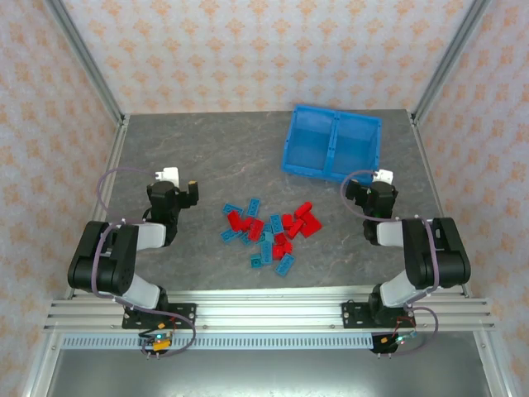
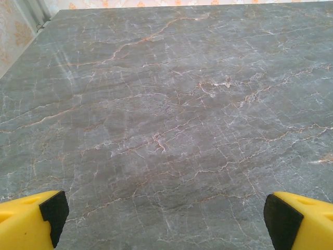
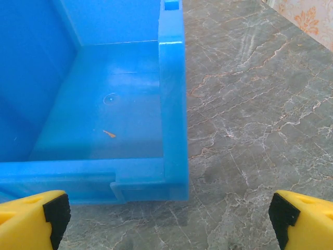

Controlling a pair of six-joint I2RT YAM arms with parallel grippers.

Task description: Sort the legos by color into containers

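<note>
The legos [image 1: 271,231] lie in a loose heap on the grey marbled table [image 1: 207,157], about midway between the two arms and nearer the front edge than the back. Red legos [image 1: 307,222] bunch mostly toward the right and middle of the heap, teal legos [image 1: 263,251] toward the left and near side, with the two colours mixed and touching in the middle. The blue bin [image 1: 291,149] stands at the far right of the table, turned slightly, well apart from the heap; a middle wall [image 1: 335,142] splits it into two compartments side by side. The left gripper [image 1: 175,195] sits left of the heap, apart from it. In the left wrist view the left gripper [image 2: 164,224] is spread wide, its yellow fingers [image 2: 26,219] with black pads at the two lower corners and bare table between them, holding nothing. The right gripper [image 1: 374,197] hangs right of the heap, close to the bin's near right corner. In the right wrist view the right gripper [image 3: 166,221] is likewise spread wide and holds nothing, its fingers [image 3: 307,221] at the lower corners. Just ahead of it stands the bin's near right corner [image 3: 174,182], and beyond that wall the right compartment's floor [image 3: 119,114] shows plain blue with a small orange fleck.
</note>
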